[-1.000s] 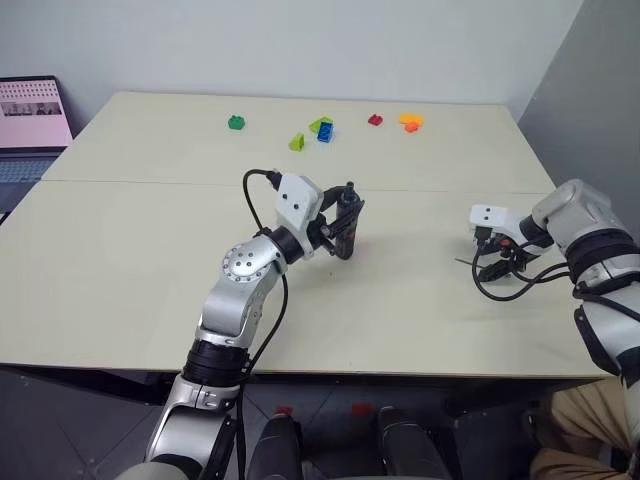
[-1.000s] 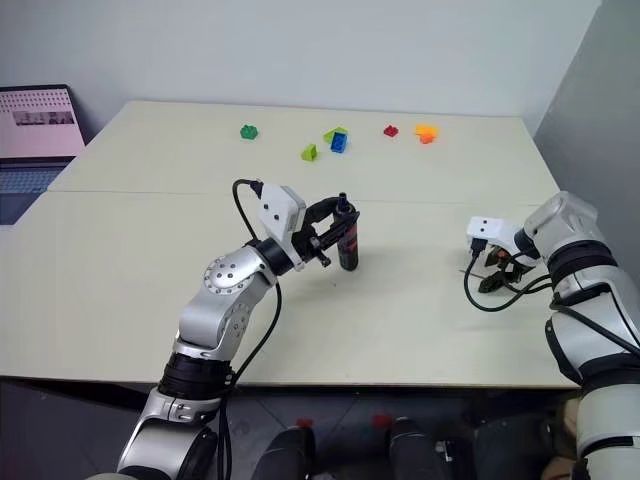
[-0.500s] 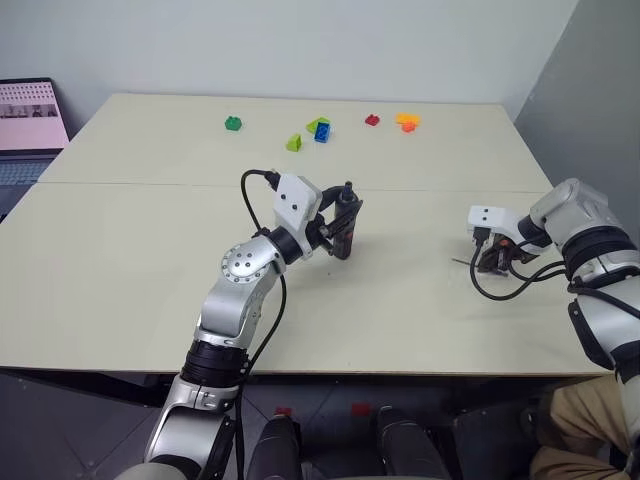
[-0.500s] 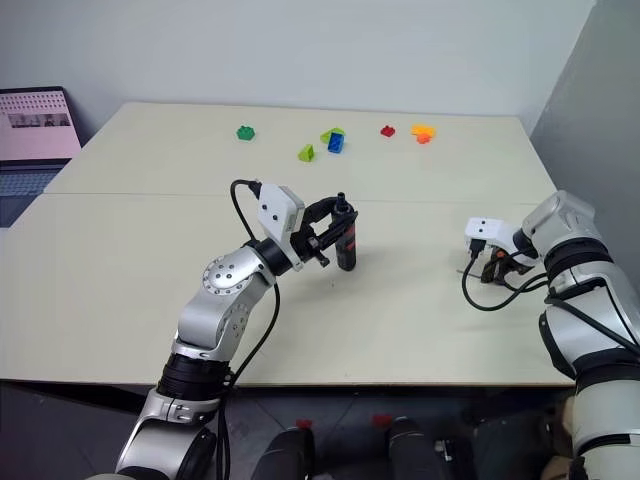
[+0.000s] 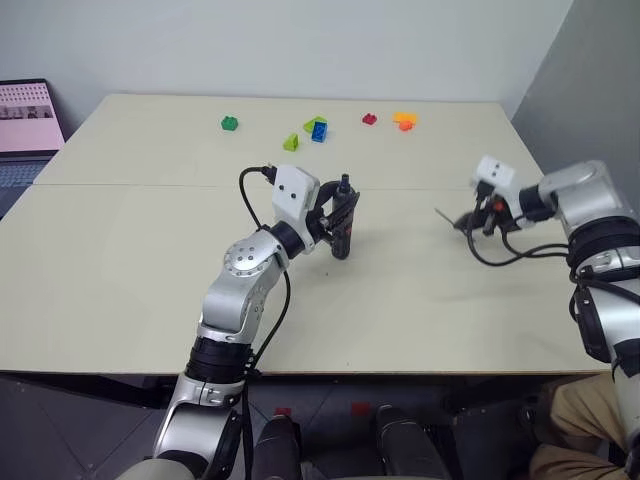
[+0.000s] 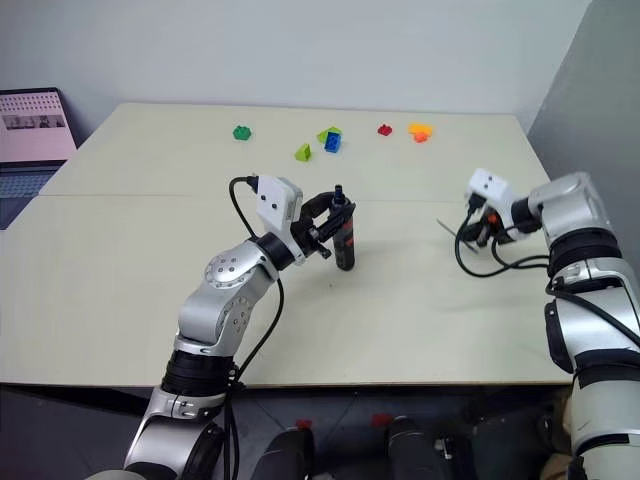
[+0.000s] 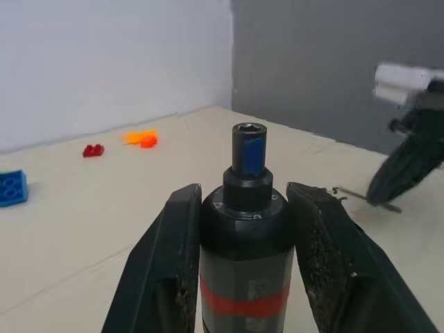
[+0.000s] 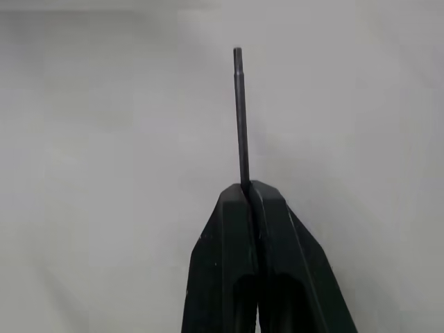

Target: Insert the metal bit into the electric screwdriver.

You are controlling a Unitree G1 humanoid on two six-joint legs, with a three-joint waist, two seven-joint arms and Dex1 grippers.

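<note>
**Bit pinched in the right gripper, screwdriver clamped upright in the left**

The left gripper (image 7: 244, 229) is closed around the slim black pen-shaped electric screwdriver (image 5: 343, 218), its two black fingers (image 7: 170, 270) pressing on either side of the barrel just above a red band. The tool stands nearly upright near the middle of the pale beige table (image 5: 120, 270), its hollow socket end pointing up; from the head views I cannot tell whether its lower end touches the surface.

The right gripper (image 8: 248, 189) has its jaws shut on the thin dark grey metal bit (image 8: 240, 114), which sticks straight out from between the fingertips. In the head views the bit (image 5: 447, 218) is lifted above the table on the right side, pointing toward the screwdriver, well apart from it.

Along the far edge of the table lie small toy bricks: a green brick (image 5: 229, 123), a lime brick (image 5: 291, 142), a blue brick (image 5: 319, 131), a red brick (image 5: 369, 119) and an orange brick (image 5: 405, 120). An open laptop (image 5: 27, 112) sits beyond the table's left edge.
</note>
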